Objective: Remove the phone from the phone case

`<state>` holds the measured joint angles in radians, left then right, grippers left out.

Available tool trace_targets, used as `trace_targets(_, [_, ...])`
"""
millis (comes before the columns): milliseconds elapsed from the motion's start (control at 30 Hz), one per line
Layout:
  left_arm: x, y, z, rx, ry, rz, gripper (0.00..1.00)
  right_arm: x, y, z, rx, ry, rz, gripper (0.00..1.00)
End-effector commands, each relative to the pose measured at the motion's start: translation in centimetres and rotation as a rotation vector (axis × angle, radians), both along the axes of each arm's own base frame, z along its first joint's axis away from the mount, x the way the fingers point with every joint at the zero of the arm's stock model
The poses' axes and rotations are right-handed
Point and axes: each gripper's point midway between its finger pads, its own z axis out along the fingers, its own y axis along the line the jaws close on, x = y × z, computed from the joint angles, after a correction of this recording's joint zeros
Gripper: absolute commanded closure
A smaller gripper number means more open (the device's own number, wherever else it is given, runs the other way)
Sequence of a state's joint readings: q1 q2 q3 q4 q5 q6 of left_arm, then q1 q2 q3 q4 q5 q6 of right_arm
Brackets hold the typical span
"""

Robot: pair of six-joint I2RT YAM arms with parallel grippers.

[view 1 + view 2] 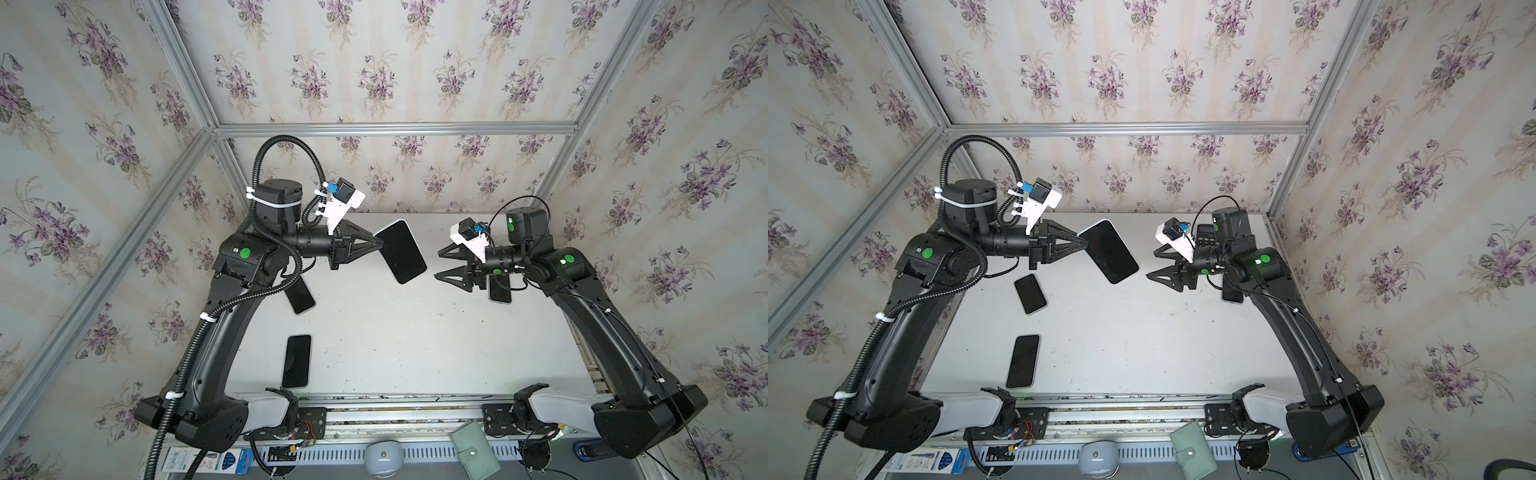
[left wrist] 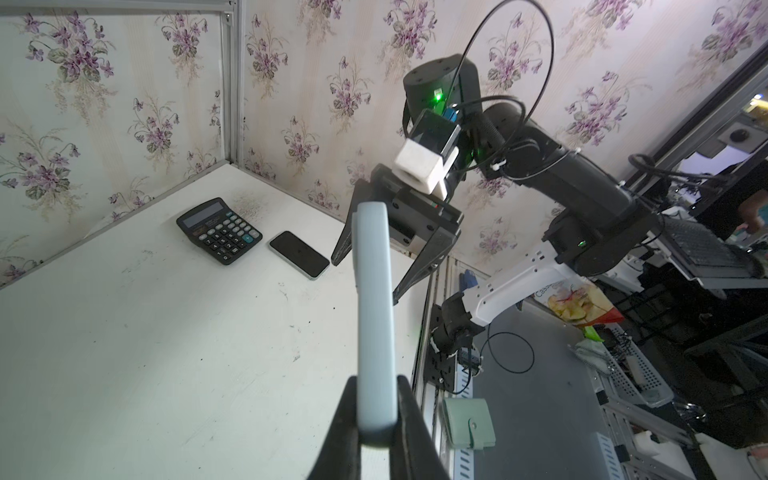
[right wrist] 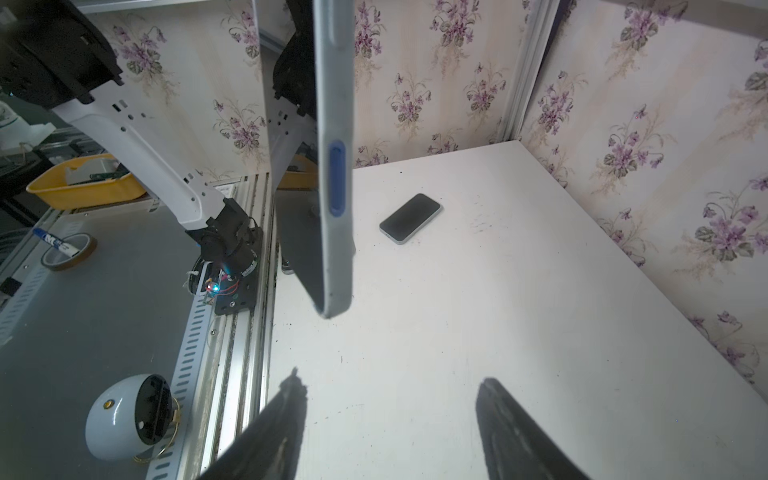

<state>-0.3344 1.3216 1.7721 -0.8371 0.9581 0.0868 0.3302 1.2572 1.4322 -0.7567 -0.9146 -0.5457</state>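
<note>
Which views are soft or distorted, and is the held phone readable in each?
In both top views wide-angle bending splays the walls, but the held phone is sharp, its screen dark. In the left wrist view its near end in the left gripper is softer than the calculator. In the right wrist view the right gripper shows dark, blurred jaws; the blue side button is clear.

Right arm [image 1: 582,299] covers part of one phone [image 1: 500,296].

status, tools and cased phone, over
Left tool shut on cased phone, held aloft. Right tool open, facing it, not touching. Gap between clear.
</note>
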Motion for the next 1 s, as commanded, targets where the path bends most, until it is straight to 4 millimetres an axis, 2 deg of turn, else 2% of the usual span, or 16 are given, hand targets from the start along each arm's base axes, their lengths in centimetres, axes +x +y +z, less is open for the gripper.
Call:
trace_targets(0, [-0.4,0.0,-0.2,0.041,-0.08,-0.017,1.0,-1.2,0.9,0.6,0.001,-0.047,0.098,0.36])
trace_targets(100, [-0.3,0.0,-0.4,0.053,-0.087,-0.011,1.0,-1.8,1.8,0.2,-0.015,-0.038,0.144,0.41])
trace_targets(267, [-0.4,0.0,-0.8,0.065,-0.092,-0.016,1.0,-2.1,2.0,-0.3,-0.028,-0.034,0.165,0.47])
trace_targets(700, [-1.3,-0.6,-0.8,0.059,-0.099,-0.059,1.0,-2.1,3.2,-1.3,-0.046,-0.013,0.197,0.55])
trace_targets(967, [-1.7,-0.7,-0.8,0.058,-0.11,-0.072,1.0,-2.6,3.4,-1.4,-0.057,-0.01,0.218,0.63])
